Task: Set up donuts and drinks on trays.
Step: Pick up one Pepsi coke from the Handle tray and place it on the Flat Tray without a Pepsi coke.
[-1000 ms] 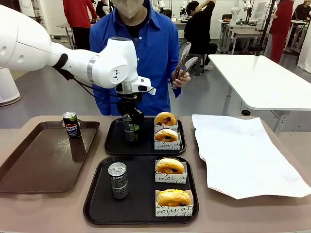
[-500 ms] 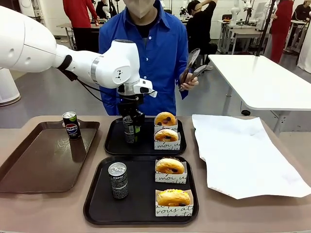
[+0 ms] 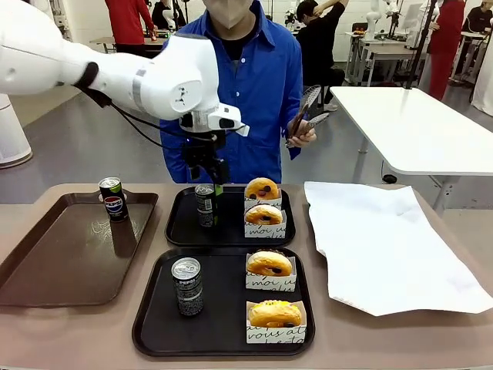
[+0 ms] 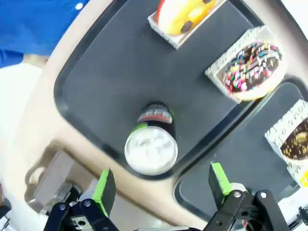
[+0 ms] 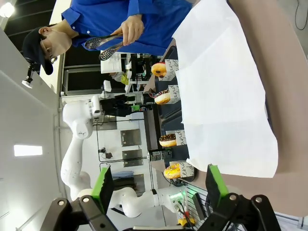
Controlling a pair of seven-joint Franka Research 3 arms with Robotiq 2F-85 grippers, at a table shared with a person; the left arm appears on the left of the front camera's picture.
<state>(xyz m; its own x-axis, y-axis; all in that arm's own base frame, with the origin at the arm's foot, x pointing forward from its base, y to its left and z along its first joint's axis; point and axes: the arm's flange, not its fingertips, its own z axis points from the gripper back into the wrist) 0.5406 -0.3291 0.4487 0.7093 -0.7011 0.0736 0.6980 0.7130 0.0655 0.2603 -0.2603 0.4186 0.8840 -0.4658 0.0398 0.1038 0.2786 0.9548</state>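
On the left of the counter (image 3: pixel 62 339) a brown tray (image 3: pixel 54 254) holds a Pepsi can (image 3: pixel 114 199). Next come two black trays (image 3: pixel 223 308), each with one dark can (image 3: pixel 205 205) and two donuts (image 3: pixel 262 188). Above the far can, the left gripper (image 4: pixel 161 180) hangs wide open, holding nothing. Farther right lies white paper (image 3: pixel 385 247). The right gripper (image 5: pixel 156 185) is open too.

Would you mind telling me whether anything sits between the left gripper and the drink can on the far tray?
Nothing visible does. The left gripper hangs open directly above the can, which stands upright on the far tray. The nearest donut sits off to the side.
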